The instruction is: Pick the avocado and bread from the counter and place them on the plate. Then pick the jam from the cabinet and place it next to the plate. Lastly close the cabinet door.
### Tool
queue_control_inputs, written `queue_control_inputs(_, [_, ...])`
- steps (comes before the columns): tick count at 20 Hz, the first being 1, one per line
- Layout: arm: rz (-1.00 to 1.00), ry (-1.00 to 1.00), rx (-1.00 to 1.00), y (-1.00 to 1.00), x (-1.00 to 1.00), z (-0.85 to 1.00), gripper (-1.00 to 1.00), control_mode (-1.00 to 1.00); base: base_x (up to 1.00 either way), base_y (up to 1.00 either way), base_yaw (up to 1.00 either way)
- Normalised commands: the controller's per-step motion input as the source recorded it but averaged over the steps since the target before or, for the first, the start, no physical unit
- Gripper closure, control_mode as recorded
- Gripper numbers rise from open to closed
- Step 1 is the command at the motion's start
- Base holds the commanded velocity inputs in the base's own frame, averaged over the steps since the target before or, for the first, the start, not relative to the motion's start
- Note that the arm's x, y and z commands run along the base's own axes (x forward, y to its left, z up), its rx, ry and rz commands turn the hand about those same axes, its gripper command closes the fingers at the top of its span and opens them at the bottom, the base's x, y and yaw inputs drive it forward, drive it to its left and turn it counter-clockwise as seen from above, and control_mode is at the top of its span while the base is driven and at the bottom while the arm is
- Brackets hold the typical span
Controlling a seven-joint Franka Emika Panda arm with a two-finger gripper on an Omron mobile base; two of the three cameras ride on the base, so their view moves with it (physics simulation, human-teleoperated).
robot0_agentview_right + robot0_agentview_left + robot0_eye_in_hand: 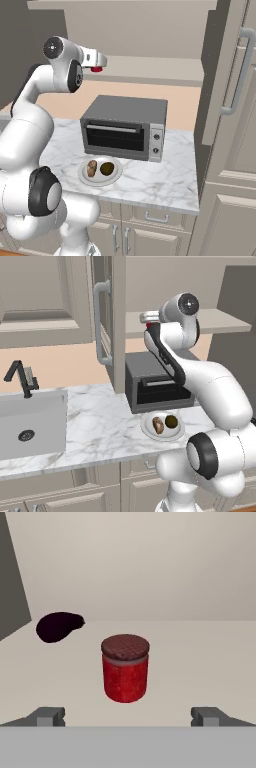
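The arm [215, 391] is showing glossy white rounded shells, dark grey rings at its joints, and a round grey cap at eleven o'clock.

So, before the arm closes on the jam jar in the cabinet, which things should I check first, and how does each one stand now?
1. Fingers open wide: ok.
2. Jam upright on the cabinet shelf: ok.
3. Jam centred between the fingers: ok, in the hand view.
4. Fingers already around the jam: not ok, it stands ahead of them.
5. Avocado and bread on the plate: ok.
6. Free counter beside the plate for the jam: ok.
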Motion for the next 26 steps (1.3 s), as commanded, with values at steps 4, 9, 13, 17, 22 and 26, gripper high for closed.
queue_control_inputs(4, [0.00, 0.00, 0.00, 0.00, 0.12, 0.00, -1.00, -1.00, 0.00, 0.00, 0.00])
queue_control_inputs(9, [0.00, 0.03, 0.00, 0.00, 0.03, 0.00, -1.00, -1.00, 0.00, 0.00, 0.00])
queue_control_inputs(13, [0.00, 0.11, 0.00, 0.00, 0.01, 0.00, -1.00, -1.00, 0.00, 0.00, 0.00])
queue_control_inputs(17, [0.00, 0.06, 0.00, 0.00, 0.13, 0.00, -1.00, -1.00, 0.00, 0.00, 0.00])
queue_control_inputs(22, [0.00, 0.00, 0.00, 0.00, 0.30, 0.00, -1.00, -1.00, 0.00, 0.00, 0.00])
queue_control_inputs(26, [0.00, 0.02, 0.00, 0.00, 0.29, 0.00, -1.00, -1.00, 0.00, 0.00, 0.00])
